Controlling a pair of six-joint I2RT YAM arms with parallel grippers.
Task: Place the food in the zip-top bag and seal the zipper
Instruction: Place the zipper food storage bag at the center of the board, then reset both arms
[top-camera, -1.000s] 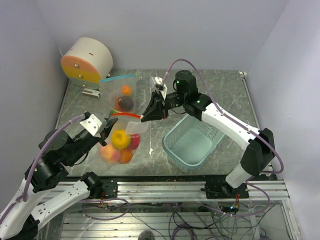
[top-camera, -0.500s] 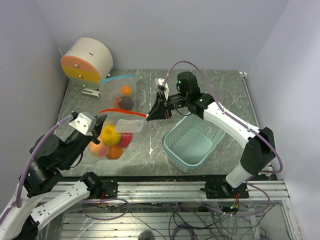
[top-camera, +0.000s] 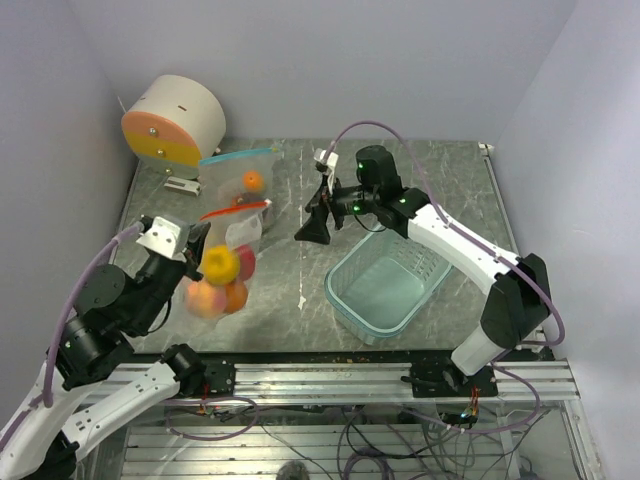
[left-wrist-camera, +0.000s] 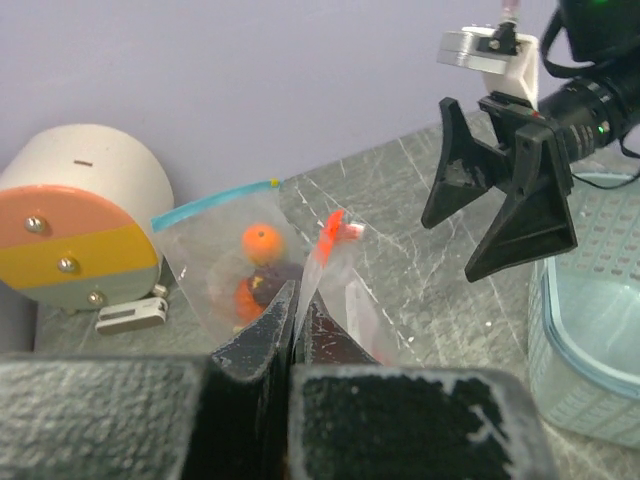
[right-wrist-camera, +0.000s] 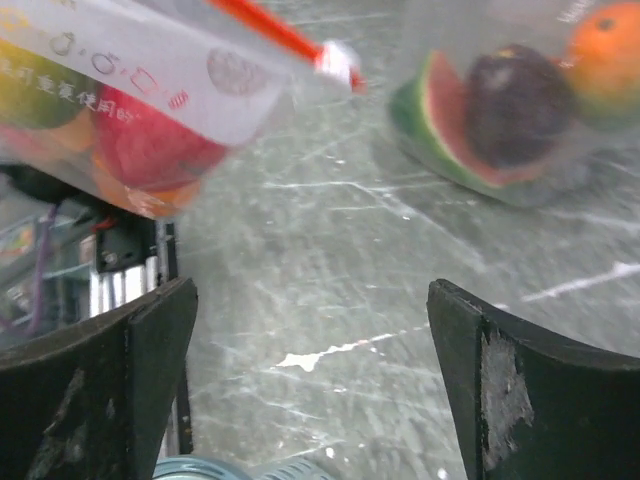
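The grey marble table carries a pale teal tub at 4 o'clock, with nothing in it, and a cream drum with an orange and yellow face at 11 o'clock. Beside the drum lies a second bag with a blue strip, holding an orange, a dark fruit and a watermelon slice.

The change is on the right side. Half a second ago the right gripper was at the end of the red zipper. Now it stands near the table's centre, apart from the bag, with its jaws spread wide and nothing between them. The left gripper is clamped tight on the film of the zip-top bag near its top edge, and has carried it toward 10 o'clock. The food, yellow, red, orange and peach pieces, is bunched at the bag's bottom and blurred in the overhead view.

The red zipper reads as one line at 12 o'clock from the food, and its slider sits at the strip's end. I judge the zipper pull finished and the bag released to the left arm alone. Whether the track is shut along its whole length cannot be told.
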